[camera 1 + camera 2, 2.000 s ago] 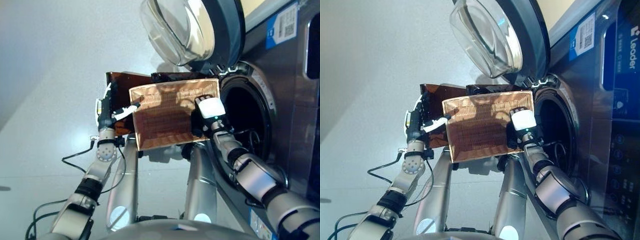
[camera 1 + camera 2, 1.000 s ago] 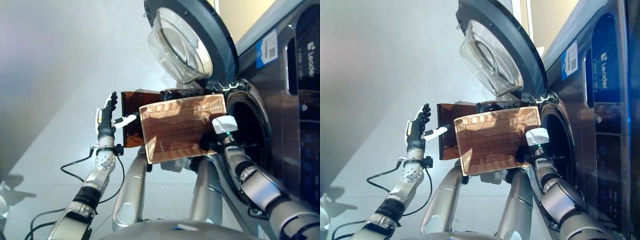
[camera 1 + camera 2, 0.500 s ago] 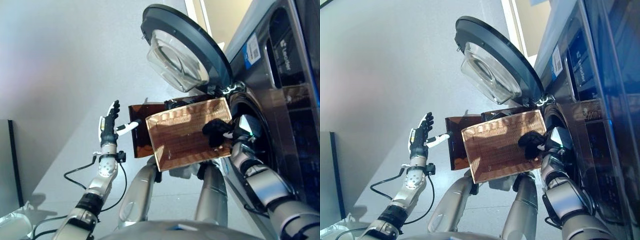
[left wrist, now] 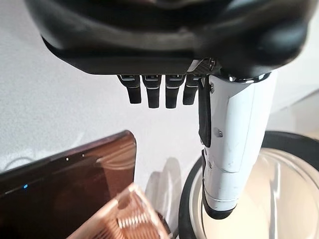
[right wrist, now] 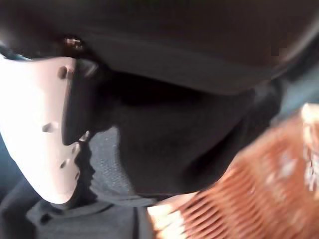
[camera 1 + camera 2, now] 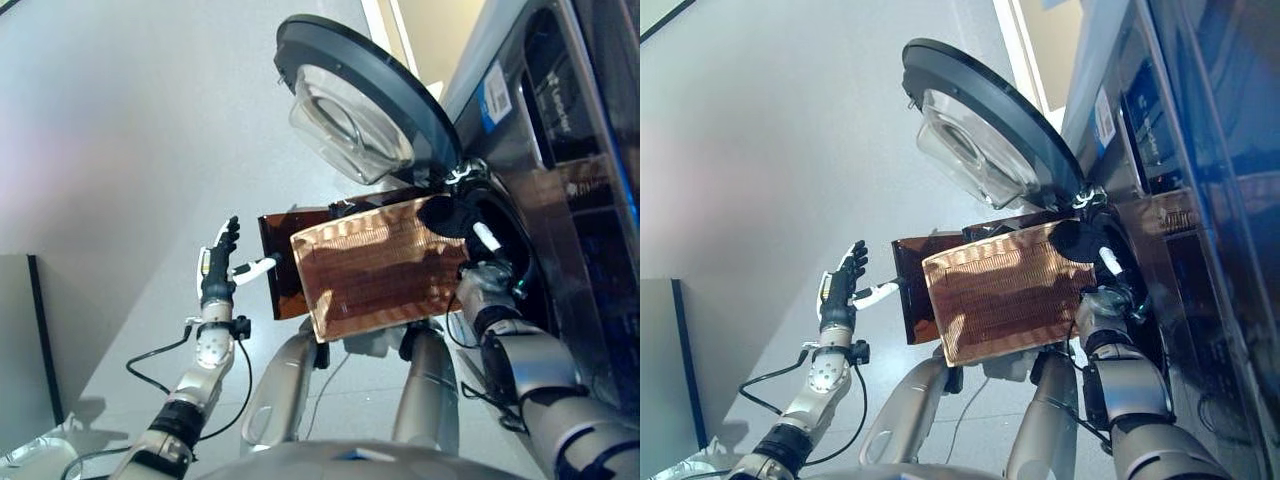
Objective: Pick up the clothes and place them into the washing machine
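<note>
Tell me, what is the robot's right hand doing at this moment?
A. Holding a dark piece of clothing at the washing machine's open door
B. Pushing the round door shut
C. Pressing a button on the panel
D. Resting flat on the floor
A: the right hand is curled round a dark garment at the mouth of the washing machine, above the brown basket, with the round door swung open.

The washing machine (image 6: 560, 150) runs off the right edge, so most of its front can't be seen. Its round hole is dark, and nothing inside shows. The right hand's fingers are mostly hidden behind the dark cloth (image 6: 447, 213). Up close, the right wrist view is blurry. The brown box (image 6: 280, 262) is half hidden behind the basket.
</note>
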`<state>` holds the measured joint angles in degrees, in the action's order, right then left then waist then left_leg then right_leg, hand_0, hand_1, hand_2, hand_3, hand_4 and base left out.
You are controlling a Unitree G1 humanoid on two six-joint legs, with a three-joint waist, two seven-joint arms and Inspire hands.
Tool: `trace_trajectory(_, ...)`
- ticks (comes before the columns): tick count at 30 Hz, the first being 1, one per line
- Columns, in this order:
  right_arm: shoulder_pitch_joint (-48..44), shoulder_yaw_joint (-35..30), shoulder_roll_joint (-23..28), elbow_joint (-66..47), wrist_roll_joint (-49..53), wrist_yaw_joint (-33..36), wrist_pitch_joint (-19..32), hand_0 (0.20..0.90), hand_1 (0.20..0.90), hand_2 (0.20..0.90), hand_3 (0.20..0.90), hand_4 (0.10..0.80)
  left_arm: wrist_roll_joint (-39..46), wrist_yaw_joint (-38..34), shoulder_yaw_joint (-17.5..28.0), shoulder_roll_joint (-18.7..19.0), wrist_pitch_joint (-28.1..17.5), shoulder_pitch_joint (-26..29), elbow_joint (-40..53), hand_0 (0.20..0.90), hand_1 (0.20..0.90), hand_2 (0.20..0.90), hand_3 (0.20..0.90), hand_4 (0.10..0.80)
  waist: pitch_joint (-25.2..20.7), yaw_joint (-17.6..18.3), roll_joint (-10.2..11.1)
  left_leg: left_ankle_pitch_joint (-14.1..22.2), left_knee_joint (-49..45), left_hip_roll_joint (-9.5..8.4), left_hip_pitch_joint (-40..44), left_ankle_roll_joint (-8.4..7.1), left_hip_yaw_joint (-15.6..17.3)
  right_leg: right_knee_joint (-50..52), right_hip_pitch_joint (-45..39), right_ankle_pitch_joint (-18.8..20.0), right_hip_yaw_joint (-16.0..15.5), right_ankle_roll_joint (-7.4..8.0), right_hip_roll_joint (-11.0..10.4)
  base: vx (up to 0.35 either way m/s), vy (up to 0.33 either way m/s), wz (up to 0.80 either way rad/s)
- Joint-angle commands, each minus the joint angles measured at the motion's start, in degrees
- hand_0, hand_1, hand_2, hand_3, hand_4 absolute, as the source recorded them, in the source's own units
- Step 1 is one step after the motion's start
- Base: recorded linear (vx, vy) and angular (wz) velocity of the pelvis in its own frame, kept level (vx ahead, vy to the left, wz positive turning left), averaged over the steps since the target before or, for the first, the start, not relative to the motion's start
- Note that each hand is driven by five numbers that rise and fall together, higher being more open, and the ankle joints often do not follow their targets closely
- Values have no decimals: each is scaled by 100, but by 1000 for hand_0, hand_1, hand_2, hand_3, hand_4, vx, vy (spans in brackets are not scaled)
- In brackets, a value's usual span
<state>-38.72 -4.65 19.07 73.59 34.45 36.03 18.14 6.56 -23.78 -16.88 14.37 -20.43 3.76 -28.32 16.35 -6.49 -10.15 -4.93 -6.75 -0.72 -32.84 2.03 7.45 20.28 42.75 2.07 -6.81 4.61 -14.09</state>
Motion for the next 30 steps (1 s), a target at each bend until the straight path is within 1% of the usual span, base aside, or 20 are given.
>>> trace_trajectory(1,46,-120,39,-360,985,-158,708,200,200,200,200,300,13,-198,99,89,-412,6,296,900,900,900,900,800,-178,128,-359,26,-85,53,-328,-524,-244,-301,-134,142,-33,42,57,11,30,-11)
trace_trajectory(3,92,-352,-84,-535,1498,-321,971,200,200,200,200,300,64,-187,99,53,-438,11,303,900,900,900,900,800,-194,144,-398,40,-78,53,-318,-522,-220,-315,-130,137,-16,51,54,14,24,-8)
trace_trajectory(4,136,-488,-205,-701,1756,-330,1209,200,200,200,200,300,108,-182,99,47,-455,0,301,900,900,900,900,800,-210,152,-403,44,-71,53,-312,-522,-216,-323,-126,136,-4,52,57,15,20,-7)
trace_trajectory(6,229,-791,-362,-938,1945,-159,1567,200,200,200,200,300,179,-217,53,-3,-497,-1,216,900,900,900,900,800,-235,192,-437,55,-56,45,-299,-517,-212,-336,-142,131,6,61,52,22,25,-8)
trace_trajectory(7,211,-1075,-448,-1068,2175,4,1860,200,200,200,200,300,246,-233,1,-36,-516,-2,174,900,900,900,900,800,-258,213,-484,64,-50,27,-291,-513,-218,-341,-151,114,17,62,56,21,24,-6)
trace_trajectory(8,215,-1083,-452,-1074,2170,10,1865,200,200,200,200,300,249,-232,-7,-32,-518,3,171,900,900,900,900,800,-260,205,-482,65,-50,28,-290,-513,-220,-341,-152,113,15,62,56,17,28,-5)
trace_trajectory(10,185,-1306,-465,-1295,2132,282,2046,200,200,200,200,300,346,-221,-64,-62,-553,-39,181,900,900,900,900,800,-279,231,-552,75,-48,8,-286,-503,-211,-357,-156,99,31,66,55,9,39,-5)
trace_trajectory(11,115,-1575,-367,-1418,2164,407,2161,200,200,200,200,300,406,-176,-109,-66,-577,-81,193,900,900,900,900,800,-302,232,-629,83,-41,-15,-281,-496,-201,-373,-150,109,58,75,42,5,48,-1)
trace_trajectory(13,49,-1653,-298,-1454,2248,385,2207,200,200,200,200,300,434,-156,-136,-70,-588,-92,207,900,900,900,900,800,-317,212,-670,87,-39,-26,-285,-492,-194,-378,-141,111,76,78,34,1,36,0)
trace_trajectory(15,-82,-1804,-113,-1582,2360,334,2273,200,200,200,200,300,486,-101,-156,-62,-615,-114,217,900,900,900,900,800,-338,193,-753,95,-34,-49,-285,-488,-179,-386,-115,110,127,89,15,4,50,-1)
trace_trajectory(16,-216,-1873,52,-1614,2397,310,2308,200,200,200,200,300,510,-46,-203,-56,-622,-138,191,900,900,900,900,800,-373,173,-828,101,-30,-69,-281,-485,-162,-368,-98,99,171,93,0,8,44,-1)
trace_trajectory(17,-222,-1876,67,-1603,2408,298,2307,200,200,200,200,300,513,-43,-208,-62,-625,-127,185,900,900,900,900,800,-372,164,-832,102,-31,-69,-283,-484,-159,-363,-91,97,175,94,-1,9,50,-1)
trace_trajectory(19,-467,-1901,485,-1717,2320,327,2334,200,200,200,200,300,612,56,-265,-33,-674,-146,174,900,900,900,900,800,-430,121,-978,130,-49,-126,-284,-475,-122,-324,-31,82,268,98,-17,19,65,-7)
trace_trajectory(20,-474,-1900,496,-1717,2307,342,2331,200,200,200,200,300,617,60,-269,-39,-676,-142,173,900,900,900,900,800,-432,112,-984,133,-51,-125,-288,-474,-117,-320,-23,81,273,99,-15,25,59,-9)
trace_trajectory(24,-774,-1837,1006,-1870,2093,437,2318,200,200,200,200,300,734,151,-312,-36,-708,-166,131,900,900,900,900,800,-496,64,-1097,212,-130,-160,-299,-436,-30,-220,92,69,400,112,-14,22,56,-6)
trace_trajectory(27,-1035,-1738,1437,-1850,1969,503,2288,200,200,200,200,300,773,221,-364,-9,-721,-147,134,900,900,900,900,800,-527,34,-1120,287,-237,-158,-348,-415,31,-132,180,47,488,113,-12,12,25,-13)
trace_trajectory(29,-1136,-1701,1560,-1864,1949,512,2298,200,200,200,200,300,795,243,-356,6,-730,-139,143,900,900,900,900,800,-540,27,-1125,299,-267,-159,-365,-413,40,-106,204,42,513,114,-11,9,13,-6)
trace_trajectory(30,-1332,-1633,1853,-1895,1935,481,2288,200,200,200,200,300,812,305,-360,41,-732,-149,173,900,900,900,900,800,-572,34,-1132,329,-313,-160,-385,-412,61,-50,247,30,555,110,-16,0,0,0)
